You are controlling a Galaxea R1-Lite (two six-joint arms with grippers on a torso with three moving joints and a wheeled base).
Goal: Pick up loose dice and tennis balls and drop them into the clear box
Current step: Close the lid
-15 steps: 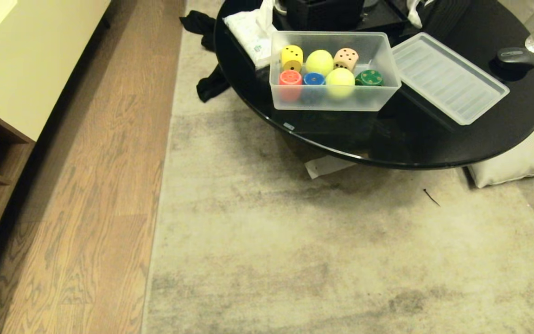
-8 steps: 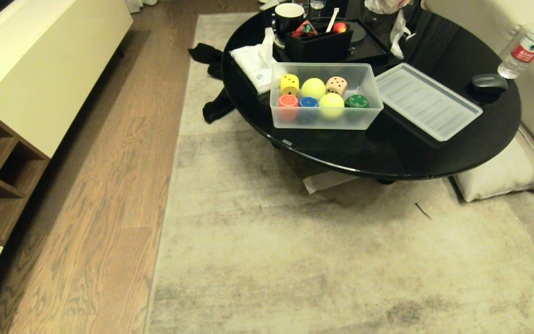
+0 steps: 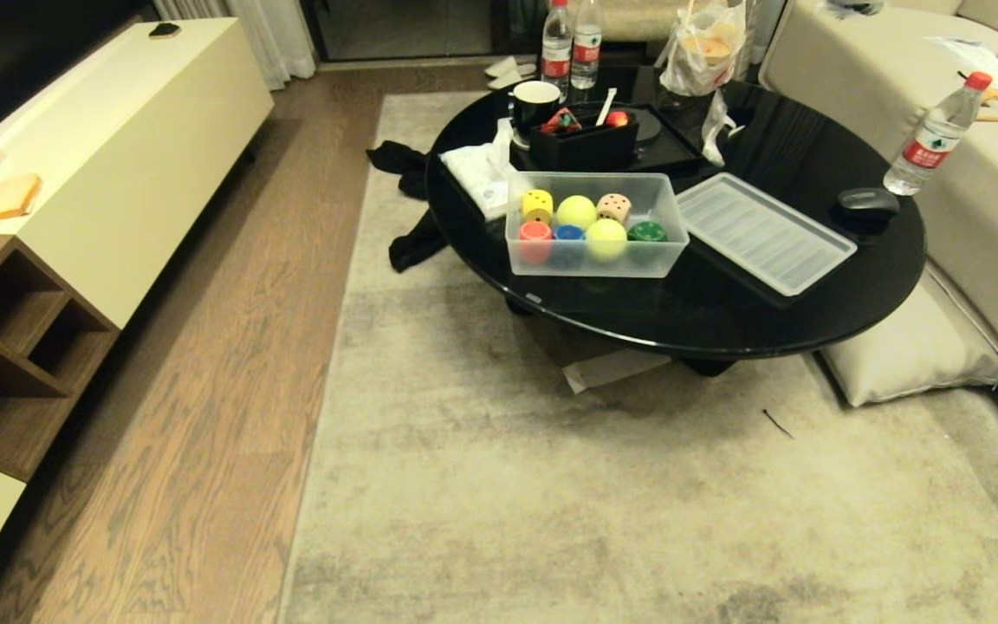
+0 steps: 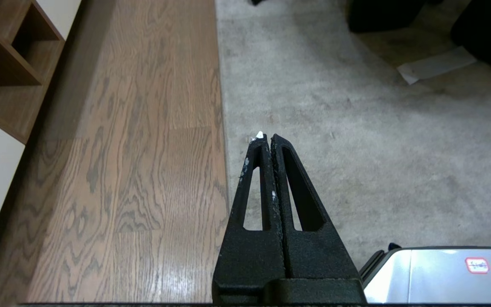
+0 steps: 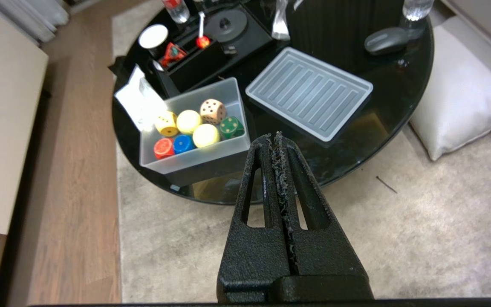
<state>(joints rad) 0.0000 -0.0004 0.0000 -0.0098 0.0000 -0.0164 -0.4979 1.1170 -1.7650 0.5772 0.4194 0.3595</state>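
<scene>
Already the clear box sits near the front edge of the round black table, toward its left side, and holds all the playthings in view. Along its back wall lie a yellow die, a tennis ball and a cream die with dark pips. Along its front wall lie a red die, a blue die, a second tennis ball and a dark green die with yellow pips. The ribbed lid rests just beside the box on its right, flat on the black tabletop. Behind the box stand a black organiser tray and a white-rimmed mug; a computer mouse lies near the table's right edge.

Neither arm shows in the head view. The left gripper hangs over the seam between the wood floor and the grey rug, its jaws pressed together on nothing. The right gripper hovers above the table's front edge, in front of the box and apart from it, jaws likewise closed and empty.
</scene>
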